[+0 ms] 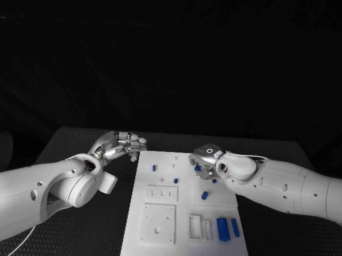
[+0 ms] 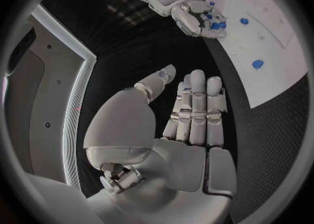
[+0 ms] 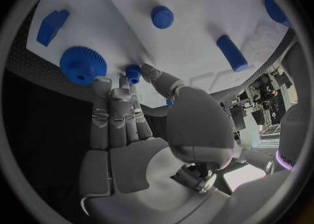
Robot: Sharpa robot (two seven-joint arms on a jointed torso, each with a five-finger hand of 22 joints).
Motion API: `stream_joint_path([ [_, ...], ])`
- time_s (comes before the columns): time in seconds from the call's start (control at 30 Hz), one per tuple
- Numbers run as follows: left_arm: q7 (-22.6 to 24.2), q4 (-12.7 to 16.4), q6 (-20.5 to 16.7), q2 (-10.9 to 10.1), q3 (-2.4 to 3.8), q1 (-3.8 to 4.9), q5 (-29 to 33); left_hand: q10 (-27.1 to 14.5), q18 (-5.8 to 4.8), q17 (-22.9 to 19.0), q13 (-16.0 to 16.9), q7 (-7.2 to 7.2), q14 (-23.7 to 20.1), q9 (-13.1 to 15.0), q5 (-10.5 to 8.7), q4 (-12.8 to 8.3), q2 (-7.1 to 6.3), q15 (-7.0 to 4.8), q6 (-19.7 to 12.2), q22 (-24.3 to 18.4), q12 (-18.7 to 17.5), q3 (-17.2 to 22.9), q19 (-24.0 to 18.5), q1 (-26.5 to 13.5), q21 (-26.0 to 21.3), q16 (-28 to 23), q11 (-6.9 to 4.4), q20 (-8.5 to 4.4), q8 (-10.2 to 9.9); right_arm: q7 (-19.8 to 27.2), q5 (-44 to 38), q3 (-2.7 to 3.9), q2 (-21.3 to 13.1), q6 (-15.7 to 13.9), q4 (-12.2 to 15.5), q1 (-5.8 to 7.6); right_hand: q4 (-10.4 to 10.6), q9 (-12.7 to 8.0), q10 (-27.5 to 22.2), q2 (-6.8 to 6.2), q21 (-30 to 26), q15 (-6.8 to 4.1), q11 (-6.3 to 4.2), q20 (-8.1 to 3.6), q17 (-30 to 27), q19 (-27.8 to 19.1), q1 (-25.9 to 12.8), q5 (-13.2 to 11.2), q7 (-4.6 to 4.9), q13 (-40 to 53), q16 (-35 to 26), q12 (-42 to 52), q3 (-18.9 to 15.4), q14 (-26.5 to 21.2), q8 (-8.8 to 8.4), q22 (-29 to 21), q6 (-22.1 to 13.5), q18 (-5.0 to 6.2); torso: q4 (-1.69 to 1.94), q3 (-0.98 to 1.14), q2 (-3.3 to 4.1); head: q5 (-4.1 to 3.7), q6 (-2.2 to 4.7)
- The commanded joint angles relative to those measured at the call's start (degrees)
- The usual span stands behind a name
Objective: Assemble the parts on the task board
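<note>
The white rectangular task board (image 1: 159, 224) lies in the middle of the black table (image 1: 78, 144), its long axis running from near to far. At its near right two blue rectangular bars (image 1: 223, 229) lie side by side, long axes also near to far. A short blue cylinder (image 1: 205, 195) rests further up the board, tilted slightly off that line, and a small blue peg (image 1: 153, 167) stands near the far left corner. My right hand (image 1: 205, 160) is poised over the far right part of the board, palm down; my right wrist view shows its fingers (image 3: 108, 114) extended toward a small blue peg (image 3: 133, 72) beside a blue toothed gear (image 3: 82, 65), and I cannot tell whether the fingertips touch or hold it. My left hand (image 1: 123, 145) sits just off the board's far left corner, fingers (image 2: 196, 109) straight, close together and holding nothing.
</note>
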Motion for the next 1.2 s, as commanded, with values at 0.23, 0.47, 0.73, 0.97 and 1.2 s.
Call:
stream_joint_path([
  [0.23,0.43,0.02,1.03,-0.01,0.06,0.09,0.23,-0.48,2.51,-0.04,-0.08,0.15,0.42,-0.06,0.11,0.43,-0.07,0.26,-0.47,0.91,-0.35,0.04,-0.3,-0.43,0.43,0.54,0.07,0.17,-0.34,-0.72,-2.02,-0.02,-0.54,1.82,-0.08,-0.05,-0.04,0.12,0.75,0.18,0.31,-0.18,-0.1,-0.5,-0.26,-0.09,0.1,-0.28,-0.08,0.17,0.29,0.38,0.37,-0.36,0.43,1.18,0.68,2.78,-0.15,-0.16,0.72,0.2,0.37],
  [0.47,0.37,-0.12,1.1,-0.13,0.05,0.09,0.25,-0.53,2.54,-0.02,-0.1,0.15,0.54,-0.07,0.11,0.43,-0.11,0.25,-0.49,0.9,-0.36,0.07,-0.3,-0.42,0.47,0.67,0.07,0.18,-0.38,-0.99,-2.34,-0.02,-1.0,1.65,0.03,-0.05,-0.22,0.09,0.66,-0.57,0.4,-0.16,-0.07,-0.45,-0.53,-0.17,-0.09,-0.33,-0.09,0.12,0.45,0.16,0.2,-0.43,0.33,1.16,0.65,2.78,-0.27,-0.25,1.06,0.31,0.79],
  [0.73,0.3,-0.21,1.08,-0.21,0.05,0.09,0.28,-0.6,2.57,0.0,-0.11,0.13,0.68,-0.08,0.1,0.43,-0.16,0.24,-0.51,0.87,-0.36,0.1,-0.34,-0.41,0.5,0.84,0.06,0.19,-0.44,-0.79,-2.35,-0.02,-1.46,1.61,0.45,-0.05,-0.27,0.07,0.61,-0.77,0.43,-0.13,-0.04,-0.45,-0.66,-0.19,-0.07,-0.33,-0.08,0.1,0.53,0.08,0.22,-0.45,0.28,1.14,0.62,2.78,-0.33,-0.32,1.33,0.3,1.08],
  [0.97,0.34,-0.28,1.07,-0.22,0.05,0.09,0.32,-0.63,2.58,0.01,-0.12,0.13,0.78,-0.08,0.11,0.45,-0.16,0.23,-0.51,0.85,-0.36,0.13,-0.35,-0.41,0.51,0.95,0.05,0.19,-0.46,-0.75,-2.61,-0.02,-1.69,1.38,0.75,-0.05,-0.23,0.17,1.34,-0.33,0.54,-0.3,-0.24,-0.46,-1.0,-0.17,0.32,-0.38,-0.26,0.28,0.77,0.3,0.74,-0.49,0.48,1.1,1.14,2.78,-0.32,-0.4,1.56,0.23,1.23],
  [1.2,0.4,-0.39,0.91,-0.15,0.05,0.09,0.46,-0.61,2.6,0.04,-0.11,0.14,0.93,-0.07,0.12,0.5,-0.12,0.21,-0.46,0.82,-0.32,0.17,-0.35,-0.43,0.54,1.12,0.04,0.19,-0.47,-0.35,-2.53,-0.02,-1.6,1.5,1.33,-0.05,0.07,0.63,3.68,0.47,0.77,-1.03,-1.01,-0.49,-1.52,-0.18,0.7,-0.58,-0.82,1.09,1.16,1.23,1.86,-0.62,1.3,1.11,2.87,2.78,-0.3,-0.47,1.73,0.3,1.33],
])
